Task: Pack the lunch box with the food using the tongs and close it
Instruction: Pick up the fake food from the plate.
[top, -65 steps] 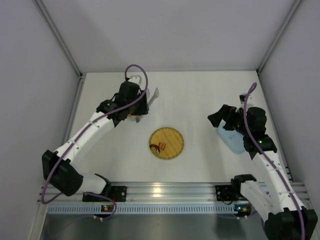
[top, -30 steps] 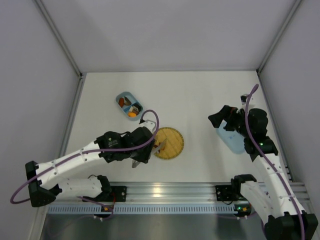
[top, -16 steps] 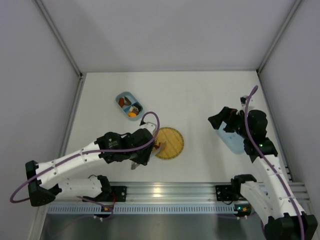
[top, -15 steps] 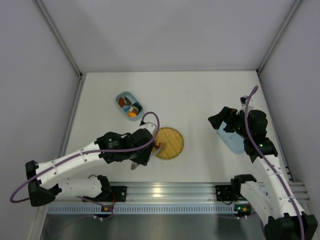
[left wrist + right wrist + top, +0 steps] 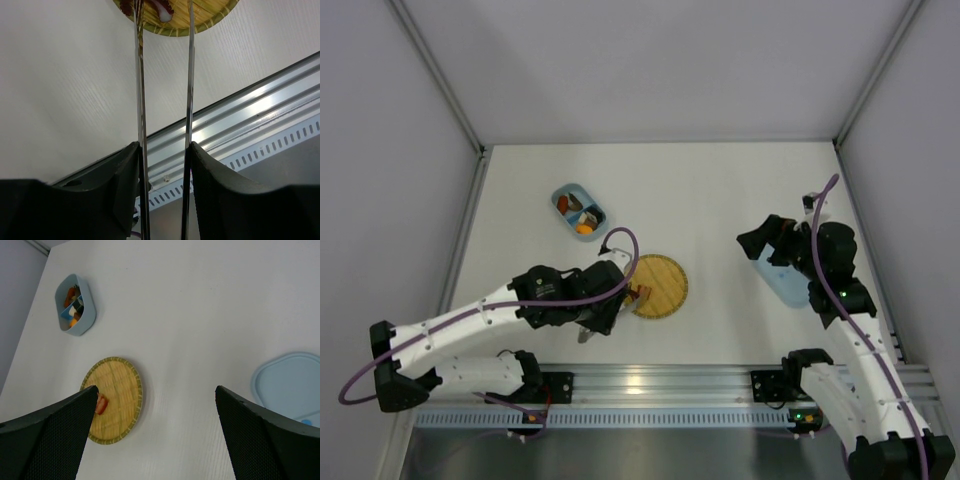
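Note:
My left gripper (image 5: 605,312) is shut on the silver tongs (image 5: 140,100), one arm against each finger pad. The tongs' tips reach the near left edge of the yellow woven plate (image 5: 665,285), either side of a red and white piece of food (image 5: 161,6). That red piece (image 5: 101,404) also shows in the right wrist view. The light-blue lunch box (image 5: 578,211) stands at the back left with several food pieces in it. My right gripper (image 5: 156,388) hangs open and empty above the table, beside the flat light-blue lid (image 5: 292,387).
The aluminium rail (image 5: 650,382) with both arm bases runs along the near edge. White walls close in the table at the left, back and right. The lid (image 5: 785,282) lies near the right wall, partly under the right arm.
The left arm swung from the lunch box down to the plate, leaving the box in view. Over the last second it only edged slightly nearer. The right arm stays still.

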### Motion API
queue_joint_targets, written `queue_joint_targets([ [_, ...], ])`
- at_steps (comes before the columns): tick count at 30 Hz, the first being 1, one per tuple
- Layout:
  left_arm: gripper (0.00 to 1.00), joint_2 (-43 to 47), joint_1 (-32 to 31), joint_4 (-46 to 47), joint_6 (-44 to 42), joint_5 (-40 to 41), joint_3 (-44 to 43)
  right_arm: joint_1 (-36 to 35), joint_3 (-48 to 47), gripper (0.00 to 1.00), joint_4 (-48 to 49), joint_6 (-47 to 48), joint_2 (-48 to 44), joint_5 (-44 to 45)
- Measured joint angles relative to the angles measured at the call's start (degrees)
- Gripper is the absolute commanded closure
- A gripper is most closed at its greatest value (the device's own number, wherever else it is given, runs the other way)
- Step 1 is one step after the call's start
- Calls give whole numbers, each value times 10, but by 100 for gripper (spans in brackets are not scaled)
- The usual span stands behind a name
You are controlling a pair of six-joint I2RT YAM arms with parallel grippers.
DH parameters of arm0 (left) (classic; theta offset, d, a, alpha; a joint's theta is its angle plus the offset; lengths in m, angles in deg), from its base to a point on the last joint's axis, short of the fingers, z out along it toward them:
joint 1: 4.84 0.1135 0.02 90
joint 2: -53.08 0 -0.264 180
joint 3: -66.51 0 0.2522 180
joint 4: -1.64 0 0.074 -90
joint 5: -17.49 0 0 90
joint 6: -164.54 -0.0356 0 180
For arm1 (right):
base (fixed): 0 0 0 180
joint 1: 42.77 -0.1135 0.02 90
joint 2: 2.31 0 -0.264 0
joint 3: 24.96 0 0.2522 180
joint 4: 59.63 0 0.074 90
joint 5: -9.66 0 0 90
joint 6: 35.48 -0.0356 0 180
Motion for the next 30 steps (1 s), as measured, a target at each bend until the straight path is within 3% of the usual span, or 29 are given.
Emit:
queue_joint_targets([
  [15,53,-6,-5,0,0,-9,5,0,7,0,0,-2,-8,2],
  [30,61,-16,-6,2,2,-1,9,0,7,1,-1,-1,-8,3],
])
